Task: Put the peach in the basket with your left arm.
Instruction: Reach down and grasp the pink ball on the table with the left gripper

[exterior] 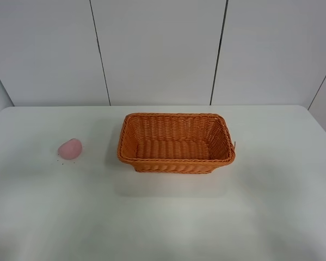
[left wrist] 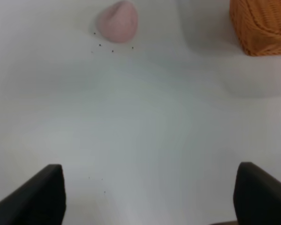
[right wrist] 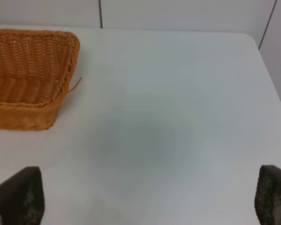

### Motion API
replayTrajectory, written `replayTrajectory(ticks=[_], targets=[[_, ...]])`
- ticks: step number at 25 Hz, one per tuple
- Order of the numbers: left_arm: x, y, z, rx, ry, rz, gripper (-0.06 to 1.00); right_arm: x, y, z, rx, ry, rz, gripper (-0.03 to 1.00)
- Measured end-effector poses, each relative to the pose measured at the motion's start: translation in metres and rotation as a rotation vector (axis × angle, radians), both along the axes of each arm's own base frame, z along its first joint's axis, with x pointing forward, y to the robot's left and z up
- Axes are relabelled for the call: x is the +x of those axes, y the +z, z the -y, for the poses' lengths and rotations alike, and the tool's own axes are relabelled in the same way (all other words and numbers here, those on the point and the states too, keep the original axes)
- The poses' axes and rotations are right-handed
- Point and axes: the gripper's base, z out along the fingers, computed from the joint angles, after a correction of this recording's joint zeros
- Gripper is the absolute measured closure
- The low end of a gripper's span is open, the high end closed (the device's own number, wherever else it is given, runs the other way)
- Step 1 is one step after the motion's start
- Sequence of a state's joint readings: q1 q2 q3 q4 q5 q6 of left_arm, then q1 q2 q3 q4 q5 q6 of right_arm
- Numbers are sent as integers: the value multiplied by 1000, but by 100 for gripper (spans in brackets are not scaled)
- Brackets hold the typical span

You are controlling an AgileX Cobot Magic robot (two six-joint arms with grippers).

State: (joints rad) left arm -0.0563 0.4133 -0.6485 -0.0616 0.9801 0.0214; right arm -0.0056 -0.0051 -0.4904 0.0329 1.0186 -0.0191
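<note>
**Peach → basket: nothing done yet, grasp not begun**

Left fingers (left wrist: 37,197) are spread wide with nothing between them, only bare worktop (left wrist: 140,131). They sit well short of the peach. Right fingers (right wrist: 18,197) are also spread and empty, off the basket's right end; not needed for this job. No arm shows in the high view, so I judge both sit back on the near side of the basket.

Peach (exterior: 70,148) lies on the worktop well left of the basket (exterior: 176,162), not touching it, with a few dark specks (left wrist: 102,46) just beside it. Basket is upright and empty.

Left to do, i.e. everything: reach the peach with the left arm, pinch it, lift, carry it right over the basket rim, release.
</note>
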Motion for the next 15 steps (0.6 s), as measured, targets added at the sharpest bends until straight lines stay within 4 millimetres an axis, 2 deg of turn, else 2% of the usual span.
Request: replayTrajectory(ticks=[5, 8, 11, 15], targets=[[83, 13, 4, 5, 11, -142, 19, 0, 0, 0, 0, 0, 0, 27], [143, 8, 7, 10, 15, -236, 19, 0, 0, 0, 0, 0, 0, 27], [202, -8, 11, 17, 17, -343, 19, 0, 0, 0, 0, 0, 0, 27], [270, -29, 15, 22, 16, -424, 19, 0, 0, 0, 0, 0, 0, 27]])
